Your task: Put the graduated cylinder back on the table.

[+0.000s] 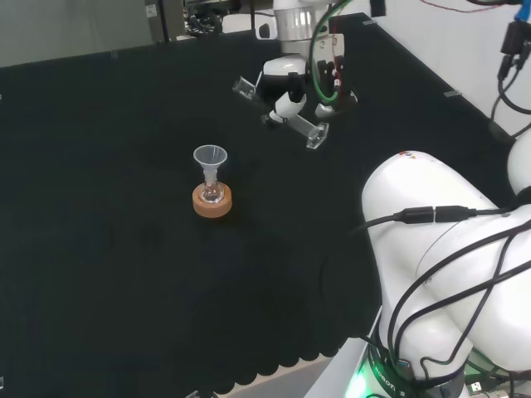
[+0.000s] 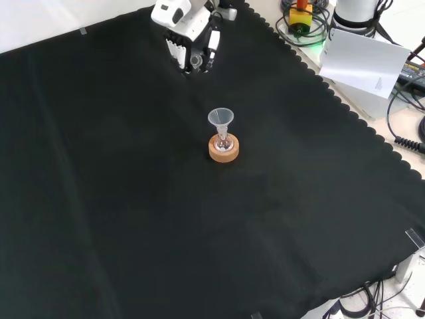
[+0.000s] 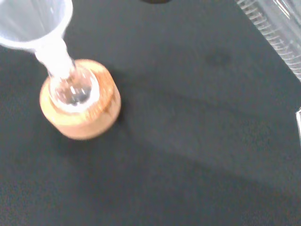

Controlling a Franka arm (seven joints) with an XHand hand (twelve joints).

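In the head view my hand (image 1: 290, 87) is above the far part of the cloth, its fingers curled round a clear graduated cylinder (image 1: 309, 130) that lies almost level, with its foot toward the right and its mouth toward the left. The front view shows the hand (image 2: 189, 36) near the top with the cylinder's end (image 2: 196, 62) pointing down the picture. A stretch of the cylinder's marked wall (image 3: 275, 33) appears close in the wrist view.
A small round flask with a clear funnel (image 1: 211, 157) in its neck stands on a cork ring (image 1: 211, 201) mid-cloth, to the left of the hand in the head view. The same funnel (image 2: 220, 119) and ring (image 2: 224, 149) sit below the hand in the front view.
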